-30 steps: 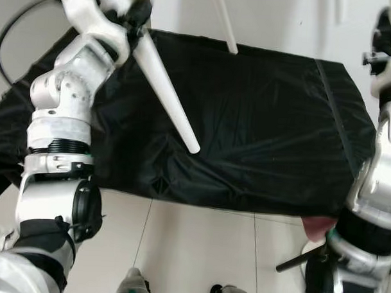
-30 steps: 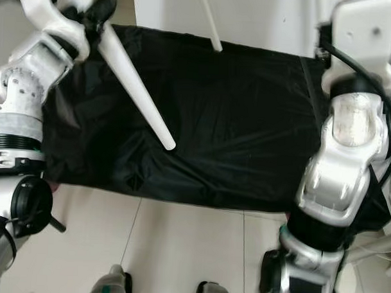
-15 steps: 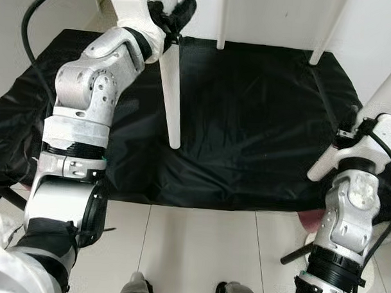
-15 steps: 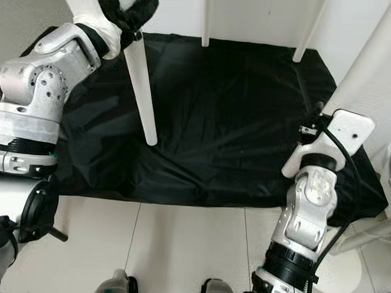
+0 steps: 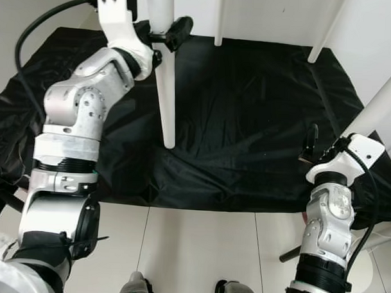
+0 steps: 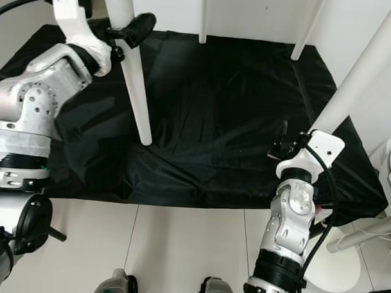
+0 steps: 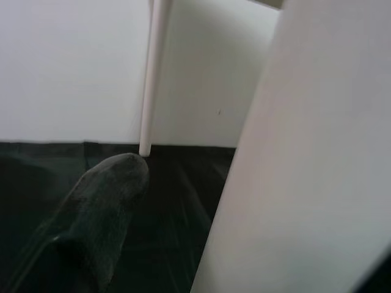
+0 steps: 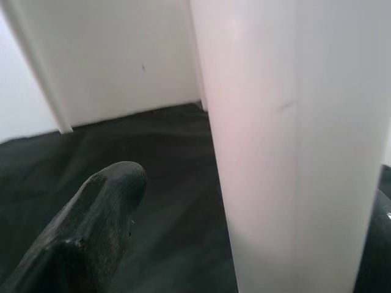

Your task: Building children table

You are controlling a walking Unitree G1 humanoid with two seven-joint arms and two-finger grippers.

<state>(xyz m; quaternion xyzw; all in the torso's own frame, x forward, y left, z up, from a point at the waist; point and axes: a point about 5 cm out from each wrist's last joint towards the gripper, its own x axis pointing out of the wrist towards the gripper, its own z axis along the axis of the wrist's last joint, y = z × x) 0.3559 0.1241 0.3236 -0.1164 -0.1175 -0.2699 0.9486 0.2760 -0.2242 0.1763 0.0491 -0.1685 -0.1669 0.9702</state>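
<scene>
The white children's table stands upright on a black cloth [image 5: 248,110]. Its front left leg [image 5: 165,94] and front right leg [image 5: 383,101] rest on the cloth. Two back legs [image 5: 219,19] [image 5: 325,32] stand at the cloth's far edge. My left gripper [image 5: 164,33] is high on the front left leg, open, with the leg between its fingers [image 7: 104,213]; one finger stands apart from the leg. My right gripper [image 6: 298,140] is low at the front right leg [image 8: 275,122], open, one finger [image 8: 104,213] clear of it.
The cloth lies on a pale tiled floor [image 5: 198,249] against a white wall. My feet [image 5: 136,289] show at the bottom edge. A white round-based object [image 6: 345,267] stands on the floor at the right, past the cloth's corner.
The table swung from tilted to upright, and its legs now stand on the cloth. My right arm came down and its gripper opened at the front right leg. The camera also shifted.
</scene>
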